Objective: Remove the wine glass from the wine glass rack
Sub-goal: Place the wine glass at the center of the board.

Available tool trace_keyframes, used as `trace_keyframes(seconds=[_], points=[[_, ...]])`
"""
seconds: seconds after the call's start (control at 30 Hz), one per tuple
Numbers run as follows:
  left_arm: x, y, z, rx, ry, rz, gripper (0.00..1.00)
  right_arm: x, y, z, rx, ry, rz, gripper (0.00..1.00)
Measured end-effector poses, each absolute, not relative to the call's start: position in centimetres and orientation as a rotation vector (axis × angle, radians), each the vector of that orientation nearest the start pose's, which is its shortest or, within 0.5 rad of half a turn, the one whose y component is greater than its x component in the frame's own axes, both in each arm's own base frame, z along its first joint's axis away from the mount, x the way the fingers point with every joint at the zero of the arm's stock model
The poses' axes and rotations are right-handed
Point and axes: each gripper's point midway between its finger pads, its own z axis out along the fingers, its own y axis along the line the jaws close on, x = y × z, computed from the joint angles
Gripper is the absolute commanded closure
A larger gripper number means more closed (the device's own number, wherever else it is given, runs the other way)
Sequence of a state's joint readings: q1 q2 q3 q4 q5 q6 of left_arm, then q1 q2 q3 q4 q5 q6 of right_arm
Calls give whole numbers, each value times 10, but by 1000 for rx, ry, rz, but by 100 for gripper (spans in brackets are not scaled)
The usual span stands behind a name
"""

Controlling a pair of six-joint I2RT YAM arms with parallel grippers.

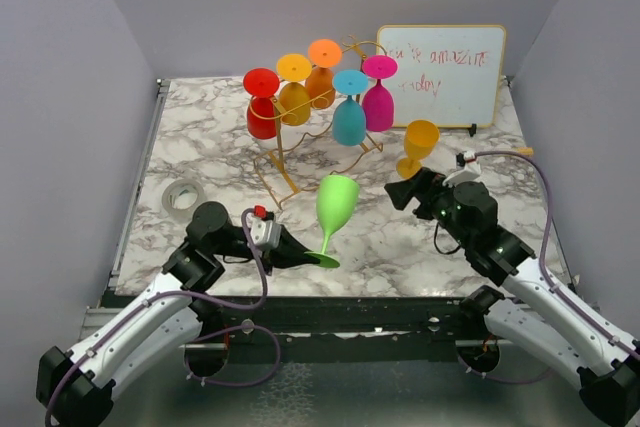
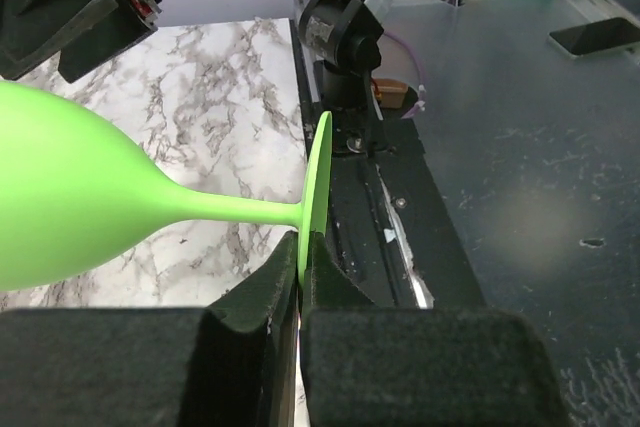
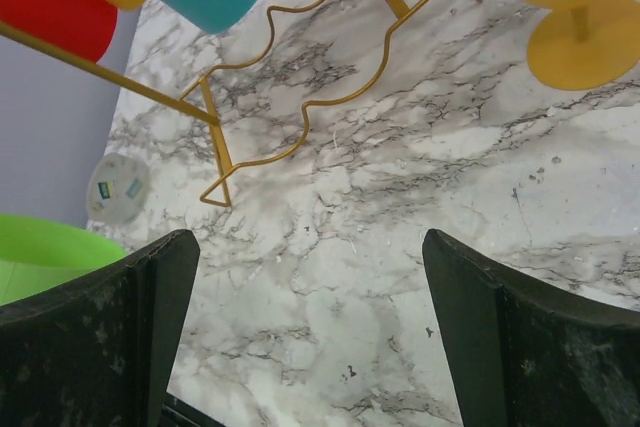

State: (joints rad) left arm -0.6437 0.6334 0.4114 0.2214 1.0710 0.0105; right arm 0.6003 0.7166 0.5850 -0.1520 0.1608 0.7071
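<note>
Lab test cell: marble-print table (image 1: 400,237) between plain grey walls (image 1: 60,97), whiteboard (image 1: 445,72) at back.

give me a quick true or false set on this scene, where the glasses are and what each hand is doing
1. The left hand is shut on the foot of the green glass. True.
2. The right hand grips the yellow glass. False: it is open and empty, and the yellow glass stands upright on its own.
3. Five glasses hang upside down on the wine glass rack. True.
4. In the top view, the tape roll lies right of the wine glass rack. False: it lies to its left.
</note>
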Motion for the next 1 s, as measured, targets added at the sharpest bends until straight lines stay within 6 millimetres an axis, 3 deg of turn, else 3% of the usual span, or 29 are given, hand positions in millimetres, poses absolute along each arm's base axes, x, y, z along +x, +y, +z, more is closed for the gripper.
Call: trace_keyframes(seconds=[0.07, 0.13, 0.33, 0.4, 0.6, 0.73, 1.0], points=[[83, -255, 230, 1337, 1112, -1293, 100, 253, 167, 206, 224, 1910, 729, 0], [86, -257, 224, 1353, 1123, -1293, 100, 255, 170, 212, 194, 1887, 738, 0], [96, -261, 190, 1377, 1258, -1291, 100, 258, 211, 235, -31, 1868, 920, 4], [96, -261, 186, 1389, 1264, -1287, 100, 262, 220, 233, -75, 1876, 1024, 4], [91, -257, 191, 1427, 1191, -1252, 100, 268, 221, 214, -84, 1896, 1361, 8], [87, -255, 194, 1447, 1154, -1254, 100, 249, 234, 223, -212, 1875, 1515, 8], [73, -255, 197, 1496, 1091, -1340, 100, 236, 239, 247, -388, 1812, 1565, 8]])
